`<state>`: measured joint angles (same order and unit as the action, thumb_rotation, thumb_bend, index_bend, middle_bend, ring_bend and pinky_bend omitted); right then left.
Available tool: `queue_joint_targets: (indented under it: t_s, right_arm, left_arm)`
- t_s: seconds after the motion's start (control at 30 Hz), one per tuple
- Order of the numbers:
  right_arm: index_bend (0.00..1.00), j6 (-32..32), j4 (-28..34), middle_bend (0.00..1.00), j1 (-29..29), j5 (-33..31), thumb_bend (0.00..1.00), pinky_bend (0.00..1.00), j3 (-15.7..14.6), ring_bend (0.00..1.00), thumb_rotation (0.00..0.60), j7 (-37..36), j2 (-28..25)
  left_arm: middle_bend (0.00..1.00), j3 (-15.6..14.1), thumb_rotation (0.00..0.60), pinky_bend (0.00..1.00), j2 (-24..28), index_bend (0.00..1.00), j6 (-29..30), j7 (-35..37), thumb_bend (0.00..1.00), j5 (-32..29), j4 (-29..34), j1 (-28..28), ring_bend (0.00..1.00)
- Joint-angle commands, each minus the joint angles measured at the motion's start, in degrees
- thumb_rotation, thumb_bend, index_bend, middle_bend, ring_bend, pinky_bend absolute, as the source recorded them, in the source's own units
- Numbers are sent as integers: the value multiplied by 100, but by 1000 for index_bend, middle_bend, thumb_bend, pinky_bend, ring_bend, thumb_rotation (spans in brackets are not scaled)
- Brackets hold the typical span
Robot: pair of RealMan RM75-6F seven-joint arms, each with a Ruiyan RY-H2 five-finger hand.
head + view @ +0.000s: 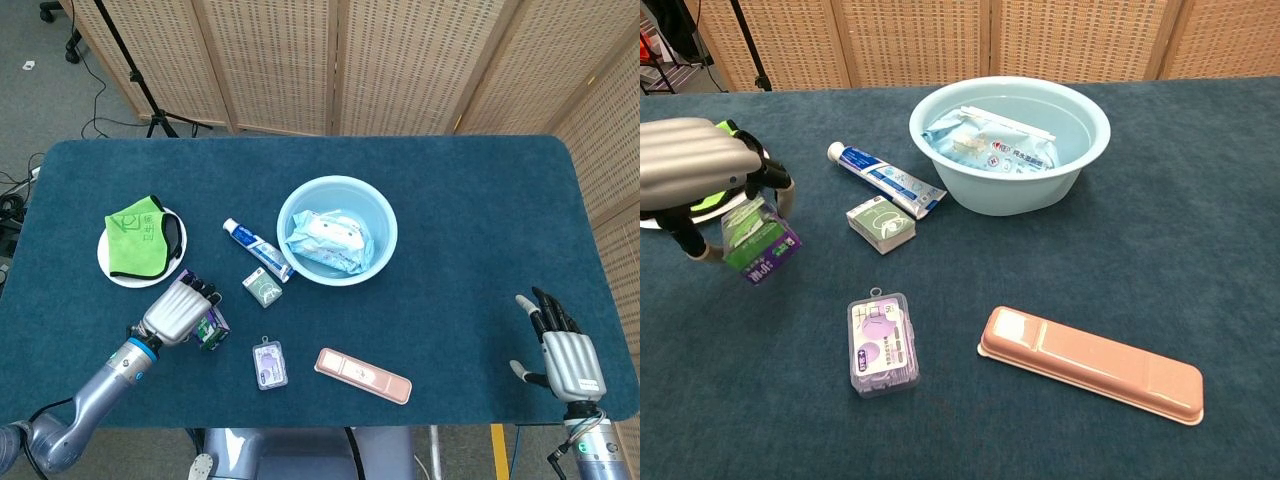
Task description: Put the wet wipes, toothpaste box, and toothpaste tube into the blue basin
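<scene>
Gripping the toothpaste box (758, 243) in the left hand (695, 178), fingers curled over its top, the purple and green carton tilted and lifted clear of the dark blue table (1200, 200). In the head view, the same left hand (172, 312) above the table's near left part, the toothpaste box (210, 331) showing below the fingers, just in front of the white plate (112, 268) with the green cloth (138, 233) on it. Hard to tell from above whether the box's lower corner touches the cloth surface; in the chest view, raised.

Lying inside the blue basin (1080, 160), near the table's middle: the wet wipes (990, 140), a pale blue pack resting across the bottom. In the head view, the wet wipes (330, 240) filling most of the blue basin (290, 205).

Lying flat on the table just left of the basin, at an angle: the toothpaste tube (885, 178), its crimped end close to the basin wall, white cap pointing away. Just beside the tube's crimped end, on the near side: a small green and white box (880, 223).

Further toward the near edge: a clear purple case (880, 343) and, to its right, a long pink case (1090, 364), well apart from each other.

Resting empty at the table's near right corner: the right hand (562, 352), fingers spread and extended.
</scene>
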<state>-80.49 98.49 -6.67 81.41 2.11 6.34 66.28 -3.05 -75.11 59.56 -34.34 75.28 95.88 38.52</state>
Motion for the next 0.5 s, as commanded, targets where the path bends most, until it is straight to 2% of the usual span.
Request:
queue_joint_targets:
  t_s: [0.03,0.27,0.5]
  right_arm:
    - [126,29,-25,30,-6,-29,208,199,14,0,600,-8,4]
    - [126,142,-120,30,-30,-213,208,199,96,0,600,-73,3]
    - [126,293,-237,31,-66,-386,208,199,157,0,600,-165,8]
  left_arm:
    - [384,146,600,343,85,704,4,-10,294,-82,92,48,390]
    - [394,555,600,347,146,716,-113,-178,299,-459,209,266,398]
    - [400,742,600,351,44,724,-172,-357,301,-655,203,424,404]
